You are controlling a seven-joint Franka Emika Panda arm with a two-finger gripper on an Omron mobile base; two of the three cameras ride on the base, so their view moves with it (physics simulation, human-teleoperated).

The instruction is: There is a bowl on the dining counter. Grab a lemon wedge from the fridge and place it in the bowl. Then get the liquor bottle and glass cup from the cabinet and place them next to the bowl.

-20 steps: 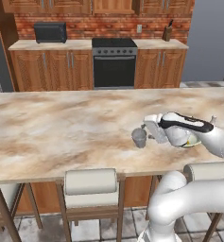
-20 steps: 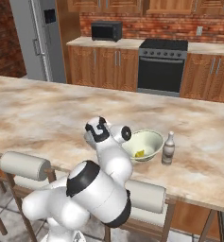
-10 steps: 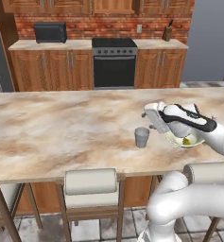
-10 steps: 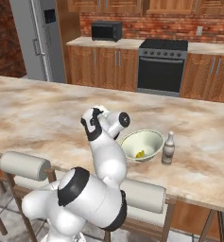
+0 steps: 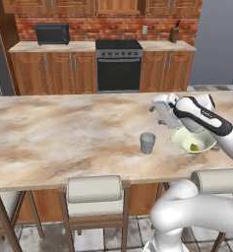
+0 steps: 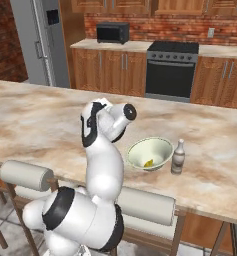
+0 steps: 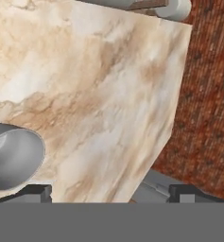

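Glass cup [image 5: 147, 142] upright on the dining counter [image 5: 64, 138], centre of the left base frame, mouth up, long axis vertical. Bowl [image 5: 192, 140] right of it in that frame, near but not touching; small yellow lemon wedge [image 5: 193, 146] inside. Liquor bottle [image 6: 178, 157] upright just beside the bowl's right rim in the right base frame, at centre right.

Gripper [image 5: 162, 112] above and to the upper right of the cup in the left base frame, clear of it, between cup and bowl but higher. Fingers spread wide, nothing between them; released. In the hand frame, the two dark tips at the bottom edge stand well apart, with the cup's grey rim [image 7: 12, 156] at lower left, beside the left tip and not between the two. Marble fills the gap between the tips.

Key relation: cup lies off toward the lower left of the hand frame, outside the jaws' line. Cup, bowl and bottle form a loose row along the counter's near half, cup at one end, bottle at the other.

Judgement: all three placings look done: wedge in bowl, bottle and cup both beside it. Likely next, a straight lift away; main risk a sideways sweep clipping the cup's rim.
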